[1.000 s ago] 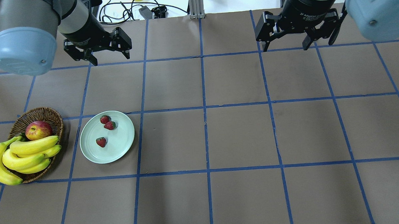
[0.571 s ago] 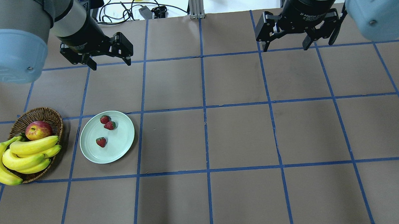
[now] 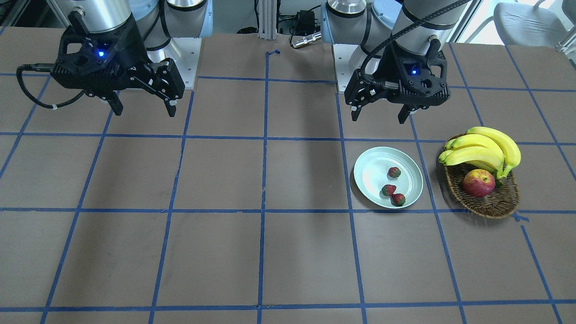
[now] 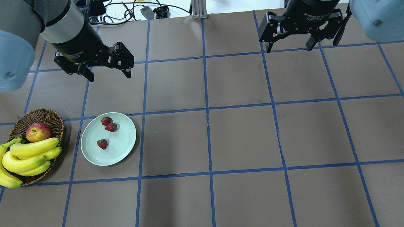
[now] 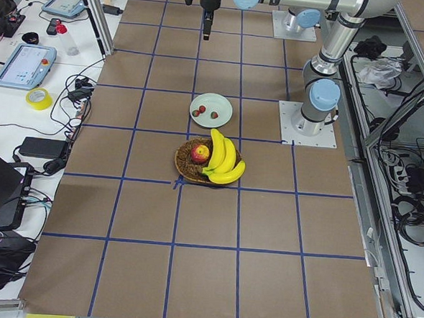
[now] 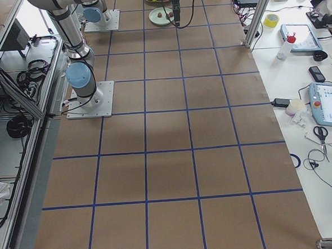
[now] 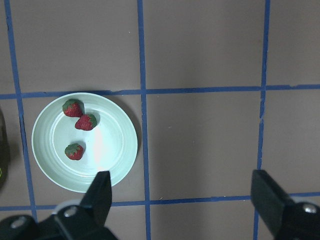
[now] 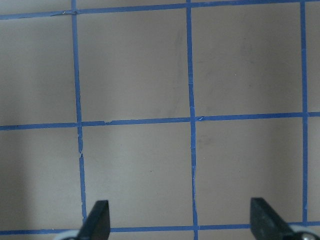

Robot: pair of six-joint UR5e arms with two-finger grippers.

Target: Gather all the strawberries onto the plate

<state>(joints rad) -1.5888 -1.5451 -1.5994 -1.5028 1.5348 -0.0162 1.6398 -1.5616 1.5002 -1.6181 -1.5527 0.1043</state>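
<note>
three strawberries (image 4: 105, 121) (image 4: 111, 127) (image 4: 102, 144); one plate (image 4: 124, 152), basket (image 4: 51, 115), apple (image 4: 38, 131); perhaps four bananas (image 4: 32, 148).

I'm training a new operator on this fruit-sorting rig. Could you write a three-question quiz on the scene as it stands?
1. True or false: all three small red strawberries lie on the round pale mint-green plate.
2. Multiple choice: the red-yellow apple sits A) on the plate, B) in the oval brown wicker basket with the yellow bananas, C) on the bare table.
3. Short answer: what state are the left tool and the right tool in?

Key: 1 true. 2 B. 3 Both open and holding nothing.
</note>
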